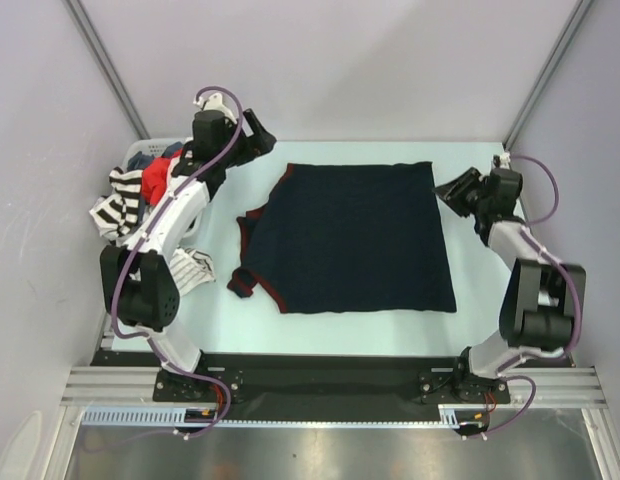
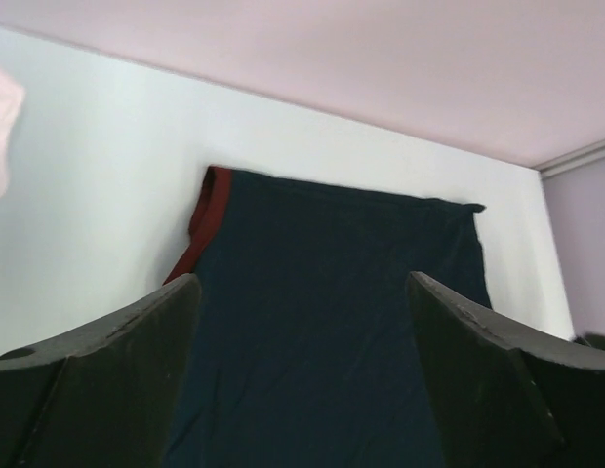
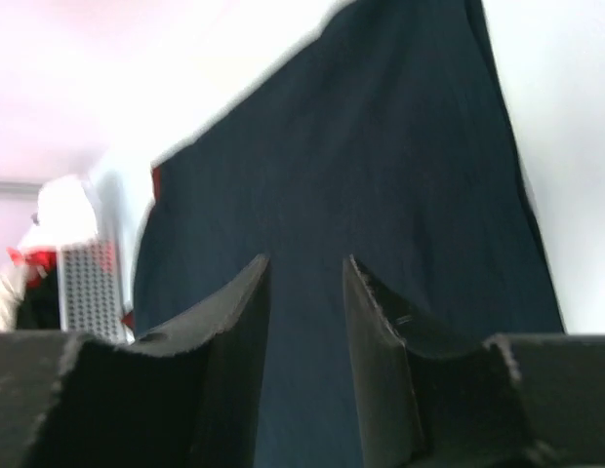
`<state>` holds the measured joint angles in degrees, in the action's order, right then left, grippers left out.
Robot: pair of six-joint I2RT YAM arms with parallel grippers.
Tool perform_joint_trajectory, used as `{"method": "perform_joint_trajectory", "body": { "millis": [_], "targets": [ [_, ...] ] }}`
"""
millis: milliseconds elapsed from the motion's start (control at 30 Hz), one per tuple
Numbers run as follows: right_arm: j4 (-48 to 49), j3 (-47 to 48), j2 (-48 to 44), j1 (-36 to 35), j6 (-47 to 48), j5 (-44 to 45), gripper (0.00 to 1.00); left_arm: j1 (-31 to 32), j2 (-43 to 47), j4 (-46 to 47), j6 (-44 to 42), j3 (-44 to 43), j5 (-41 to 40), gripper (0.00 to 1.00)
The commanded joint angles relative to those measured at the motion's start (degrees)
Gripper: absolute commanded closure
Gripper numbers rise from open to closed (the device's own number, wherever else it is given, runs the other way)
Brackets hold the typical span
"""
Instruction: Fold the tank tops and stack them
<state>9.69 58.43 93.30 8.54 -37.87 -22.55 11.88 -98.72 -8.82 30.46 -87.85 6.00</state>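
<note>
Top external: the navy tank top (image 1: 360, 240) is laid flat mid-frame; the left gripper (image 1: 262, 137) is spread wide, the right gripper (image 1: 444, 190) narrowly parted, both empty; upper corners should be pinched evenly.

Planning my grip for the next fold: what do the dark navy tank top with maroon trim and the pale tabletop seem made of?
Dark navy tank top: likely soft matte knit cloth; lies limp, strap bunched. Pale tabletop: smooth hard sheet, perhaps laminate; even, no weave.

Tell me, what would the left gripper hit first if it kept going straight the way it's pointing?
Probably the back wall, which stands beyond the table dead ahead of the left gripper; depth is hard to judge.
</note>
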Motion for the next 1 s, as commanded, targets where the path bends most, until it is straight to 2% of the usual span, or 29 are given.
{"method": "perform_joint_trajectory", "body": {
  "millis": [0,67,133,167,200,300,433,533,733,933,967],
  "targets": [
    [-4.9,-8.2,-9.2,-0.2,3.0,4.0,0.6,0.2,1.1,-9.9,-2.2,1.7,-5.0,0.1],
    [-6.4,-12.3,-12.9,-0.5,3.3,5.7,0.64,0.2,2.0,-11.0,-1.6,4.3,-7.3,0.1],
    [-8.1,-17.3,-18.6,-1.2,3.5,8.1,0.76,0.2,3.9,-10.3,-0.1,7.3,-9.1,0.11],
    [-9.3,-18.8,-20.6,-1.8,3.4,10.0,0.81,0.1,4.7,-9.2,0.4,10.5,-11.0,0.17],
    [-11.1,-20.2,-22.2,-2.9,3.4,10.8,0.82,0.2,5.4,-8.9,1.2,12.0,-12.3,0.2],
    [-11.3,-26.7,-28.5,-7.1,3.9,15.5,0.82,0.1,7.8,-8.2,2.1,17.0,-18.1,0.22],
    [-11.7,-33.7,-36.1,-12.2,5.3,24.4,0.8,0.1,8.1,-6.9,-1.3,20.1,-18.9,0.21],
    [-10.6,-36.2,-38.8,-12.7,5.6,24.7,0.8,0.2,5.0,-7.0,-4.3,19.7,-15.4,0.25],
    [-8.5,-38.9,-44.0,-12.8,6.0,23.3,0.8,0.2,-0.9,-6.6,-6.5,17.6,-14.1,0.28],
    [-7.9,-38.7,-42.7,-12.7,5.9,23.3,0.8,0.4,-4.0,-4.3,-7.3,16.8,-12.0,0.29],
    [-7.9,-38.7,-42.5,-12.7,6.0,23.2,0.8,0.4,-4.5,-4.9,-7.4,16.0,-12.6,0.33]
  ]
}}
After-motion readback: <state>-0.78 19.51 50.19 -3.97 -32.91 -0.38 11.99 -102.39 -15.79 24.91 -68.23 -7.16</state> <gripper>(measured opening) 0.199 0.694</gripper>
